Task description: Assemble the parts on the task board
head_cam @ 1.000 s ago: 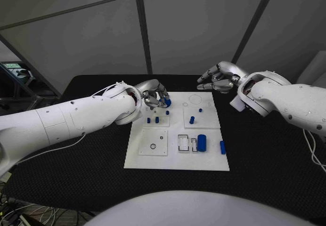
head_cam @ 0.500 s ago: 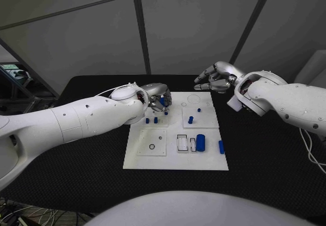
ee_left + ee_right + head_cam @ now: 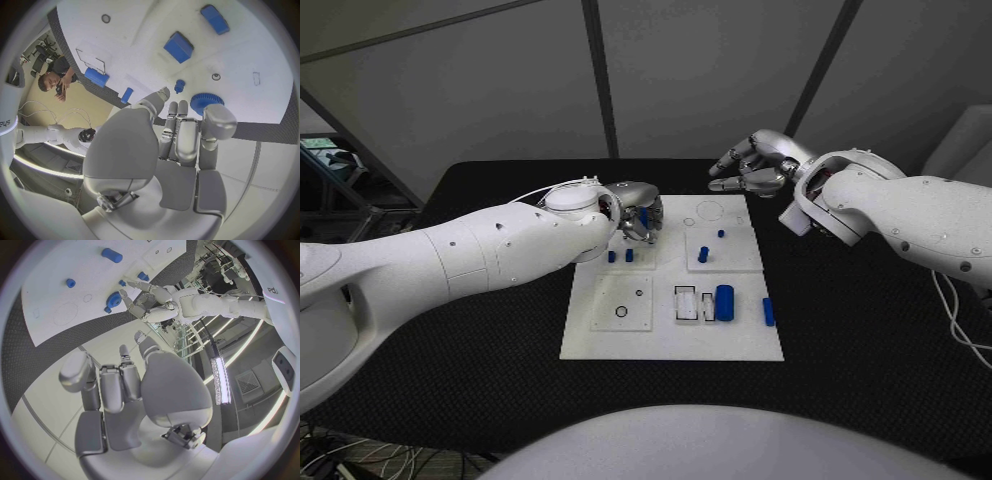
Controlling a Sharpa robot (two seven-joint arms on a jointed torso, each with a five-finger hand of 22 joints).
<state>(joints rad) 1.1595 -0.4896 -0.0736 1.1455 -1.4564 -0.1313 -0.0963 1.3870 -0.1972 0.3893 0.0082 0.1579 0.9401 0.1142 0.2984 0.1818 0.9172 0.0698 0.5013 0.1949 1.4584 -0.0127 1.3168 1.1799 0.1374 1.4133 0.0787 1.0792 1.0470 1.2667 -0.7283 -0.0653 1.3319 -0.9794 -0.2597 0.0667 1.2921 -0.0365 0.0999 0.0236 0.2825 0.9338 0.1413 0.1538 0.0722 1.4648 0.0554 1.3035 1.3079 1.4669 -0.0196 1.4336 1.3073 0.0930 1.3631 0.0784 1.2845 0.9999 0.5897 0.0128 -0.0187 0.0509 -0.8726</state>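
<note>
The white task board (image 3: 672, 335) lies mid-table. My left hand (image 3: 632, 220) hovers over its far left corner and reaches for a small blue peg beside a blue gear (image 3: 646, 215); the left wrist view has the gear (image 3: 206, 101) lying on the board beyond the fingers, near the small blue peg (image 3: 179, 86). Two short pegs (image 3: 620, 256) stand below the hand, and two more (image 3: 705, 253) stand on the right panel. A blue cylinder (image 3: 726, 302) and a blue bar (image 3: 769, 312) lie lower right. My right hand (image 3: 753, 166) hangs beyond the board's far edge, holding nothing, fingers loosely apart.
The black table (image 3: 459, 330) surrounds the board with room on both sides. An empty rectangular slot (image 3: 687, 303) sits beside the cylinder, and a round recess (image 3: 713, 211) marks the far right panel. My left forearm (image 3: 473, 255) crosses the table's left part.
My left arm has swung in and the hand has turned slightly over the board's far left corner, with the gear still on the board. The right hand has hardly moved.
</note>
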